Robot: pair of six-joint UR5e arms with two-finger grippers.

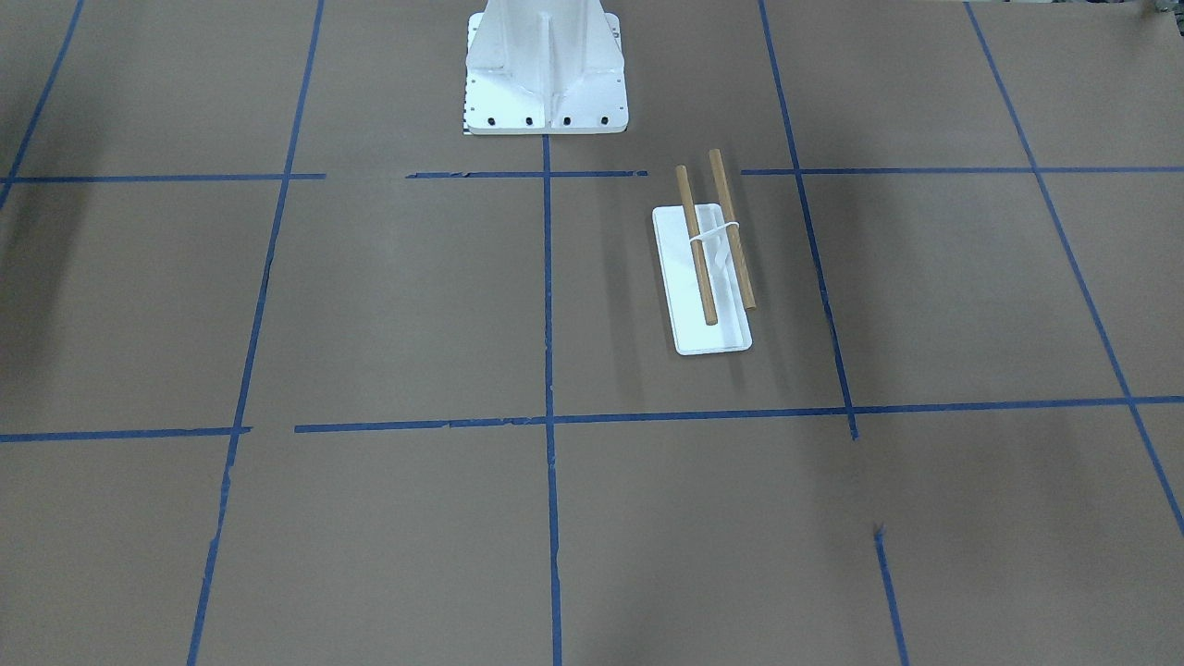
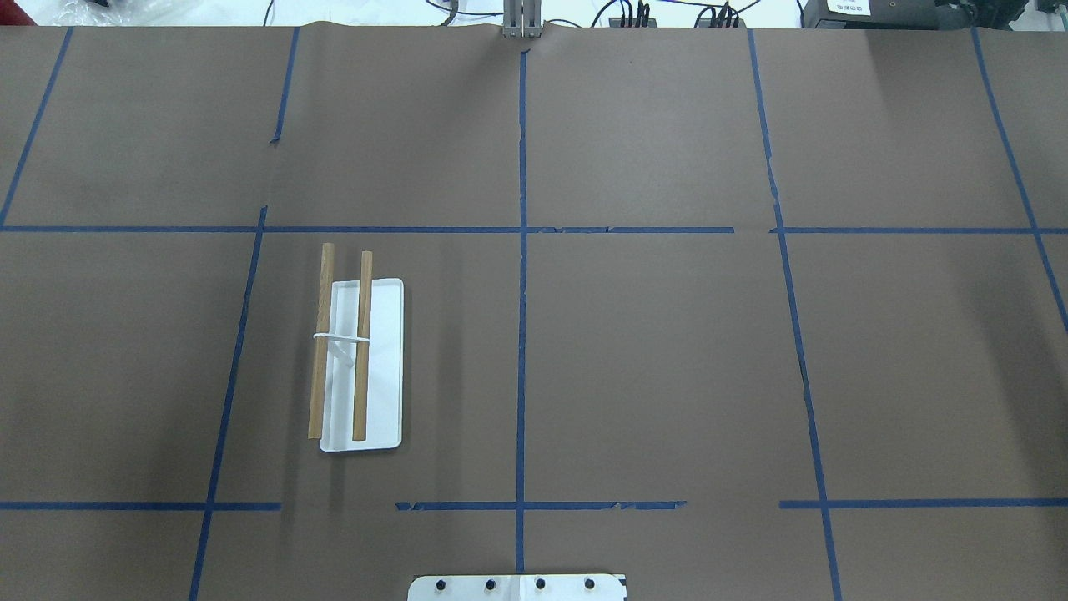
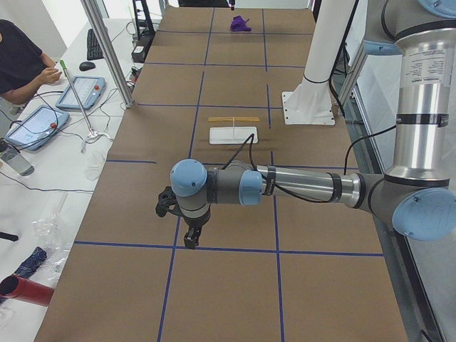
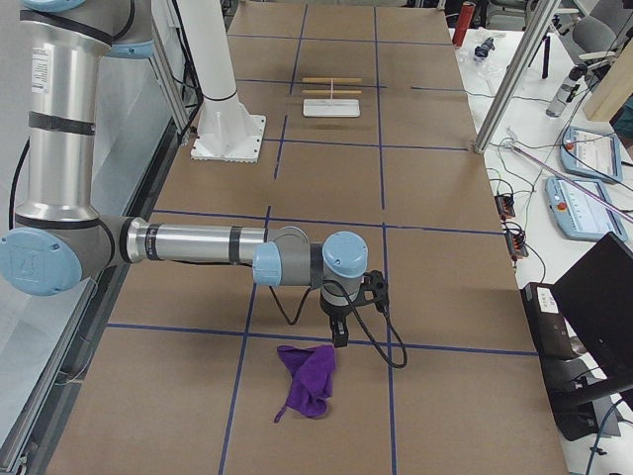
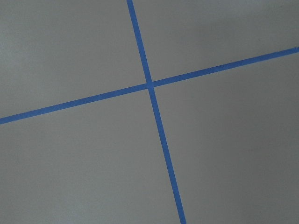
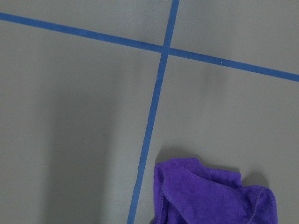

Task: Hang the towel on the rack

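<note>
The purple towel [image 4: 309,378] lies crumpled on the brown table at the robot's right end; it also shows in the right wrist view [image 6: 210,196] and far off in the exterior left view [image 3: 240,24]. My right gripper [image 4: 339,336] hangs just above the towel's near edge; I cannot tell if it is open or shut. The rack [image 2: 384,367], a white base with two wooden rods, stands on the robot's left half [image 1: 717,338] [image 3: 233,135] [image 4: 331,109]. My left gripper [image 3: 191,239] hovers over bare table beyond the rack, near the left end; I cannot tell its state.
The white robot pedestal [image 1: 546,74] stands at the table's robot-side edge [image 2: 517,588]. Blue tape lines [image 5: 149,84] grid the brown table. An operator [image 3: 21,60] and control tablets [image 3: 80,91] are beside the table's far side.
</note>
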